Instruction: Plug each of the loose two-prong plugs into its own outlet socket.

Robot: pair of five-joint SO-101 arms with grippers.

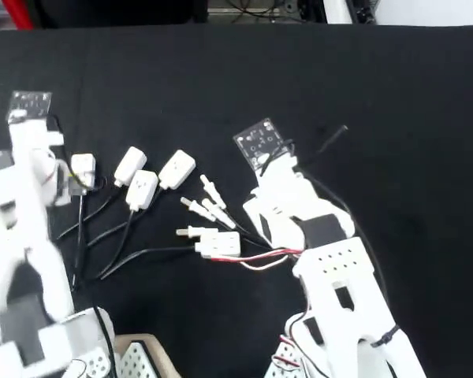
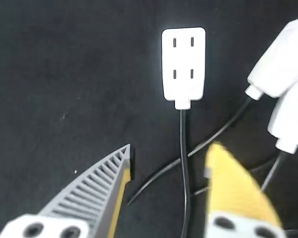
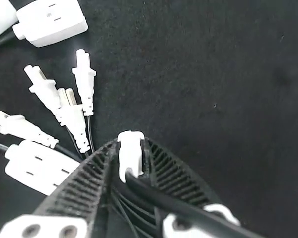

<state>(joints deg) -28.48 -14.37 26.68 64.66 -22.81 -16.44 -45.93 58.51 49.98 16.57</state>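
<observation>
My right gripper (image 3: 131, 148) is shut on a white plug (image 3: 130, 157), whose black cord runs back between the fingers. Several loose two-prong plugs lie just ahead of it: one (image 3: 84, 78), a second (image 3: 43, 89), a third and a fourth (image 3: 21, 127). In the high view they sit mid-table (image 1: 211, 206). My left gripper (image 2: 166, 161) is open and straddles the black cord of a white outlet socket (image 2: 184, 62), which lies face up ahead of the fingertips. That socket (image 1: 83, 168) is the leftmost of a row of sockets (image 1: 143, 189).
Another socket block (image 1: 219, 244) lies in front of the plugs, with red and white wires trailing beside the right arm. Black cords (image 1: 114, 236) fan toward the near edge. A perforated box (image 1: 138, 358) stands at the front. The far and right cloth is bare.
</observation>
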